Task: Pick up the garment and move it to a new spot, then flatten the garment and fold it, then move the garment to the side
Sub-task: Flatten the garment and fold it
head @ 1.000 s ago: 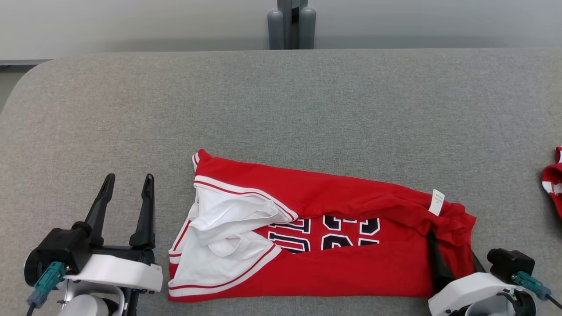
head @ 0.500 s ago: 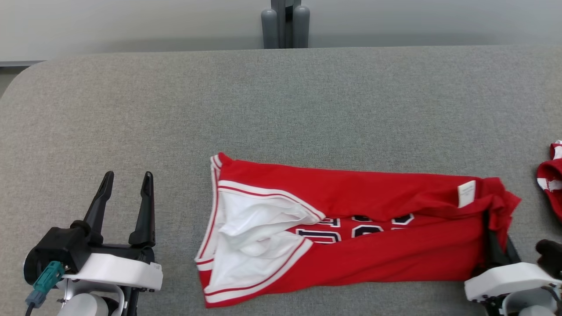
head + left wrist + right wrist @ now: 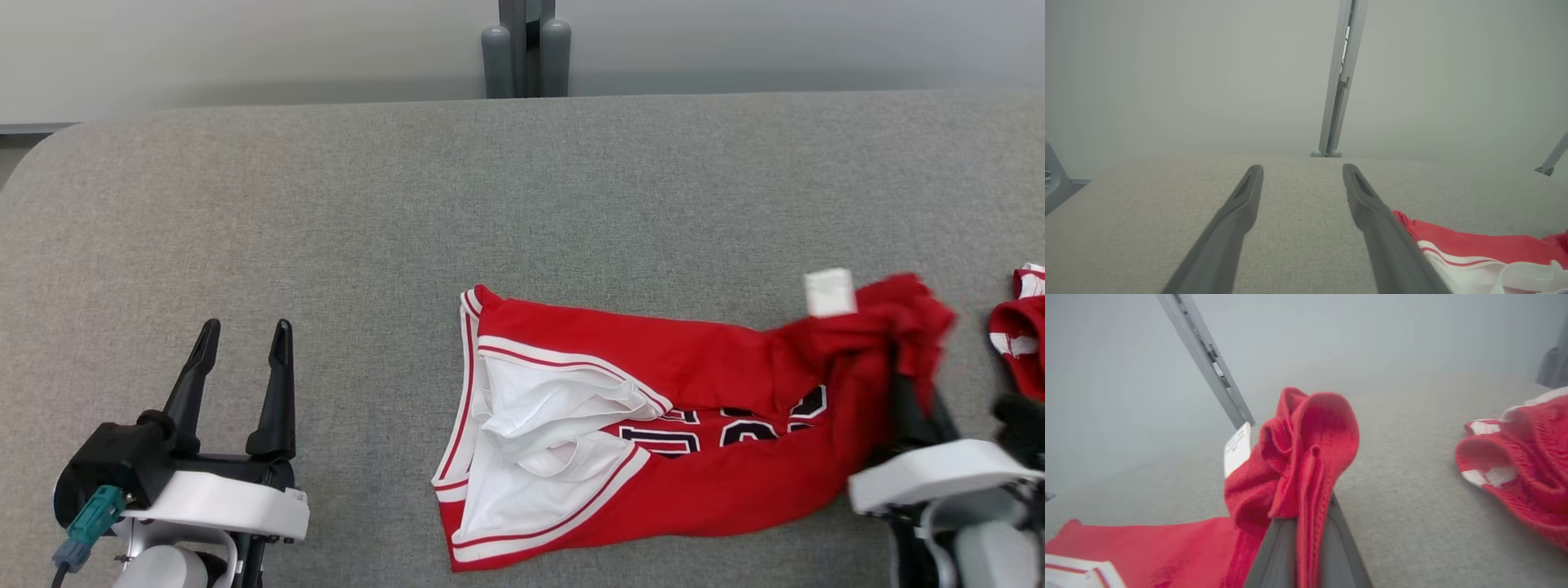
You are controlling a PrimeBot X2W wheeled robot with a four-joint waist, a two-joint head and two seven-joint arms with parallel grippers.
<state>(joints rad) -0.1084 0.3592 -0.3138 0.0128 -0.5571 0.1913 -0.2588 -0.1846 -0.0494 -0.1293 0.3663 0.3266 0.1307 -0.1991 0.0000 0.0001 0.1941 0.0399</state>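
A red jersey garment (image 3: 653,441) is laid along the front edge of the worktop (image 3: 522,204), on its right half. The cloth is a fine knit, folded into a long band. White and red striped trim is seen at its left end, where a white lining is turned out in soft folds, and dark, white-edged numerals are partly covered by the fold. A white label (image 3: 830,292) is stitched near the right end. That end is bunched into a crumpled knot and raised off the surface; it is blurred in the head view.

The bunched hem (image 3: 1306,457) is pinched between the two dark fingers of the right gripper (image 3: 1305,526), which are pressed together on the cloth, the pale forearm being set at the front right corner. The left gripper (image 3: 245,335) is held low near the front left, its fingers spread apart with nothing between them, well apart from the garment.

The worktop is covered in grey woven fabric. A second red and white piece of clothing (image 3: 1016,335) is crumpled at the right edge, just beside the raised end. A grey post (image 3: 526,49) is seen behind the far edge.
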